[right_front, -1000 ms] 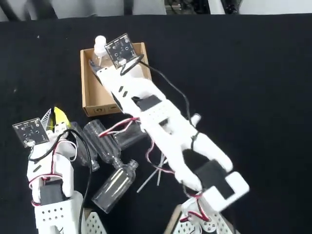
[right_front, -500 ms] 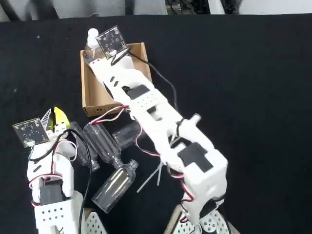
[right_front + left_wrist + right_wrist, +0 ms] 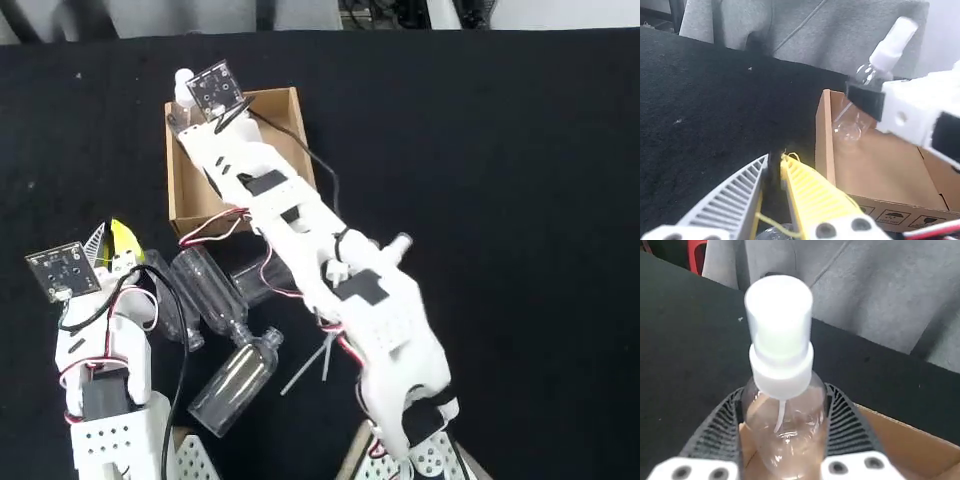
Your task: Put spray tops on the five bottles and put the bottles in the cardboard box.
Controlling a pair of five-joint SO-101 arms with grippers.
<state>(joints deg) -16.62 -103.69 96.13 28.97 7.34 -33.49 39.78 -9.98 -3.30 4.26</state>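
The right gripper (image 3: pixel 784 407) is clasping a clear plastic bottle with a white spray top (image 3: pixel 782 390) at the far corner of the brown cardboard box (image 3: pixel 190 200) — the boxing step, I judge — and the next move is calling for setting it down inside, then loosening.

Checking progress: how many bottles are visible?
5. Capped bottle in the right gripper at the cardboard box; four lying between the arms: leftmost bottle, middle bottle, front bottle, fourth bottle partly under the right arm. Others possibly hidden.
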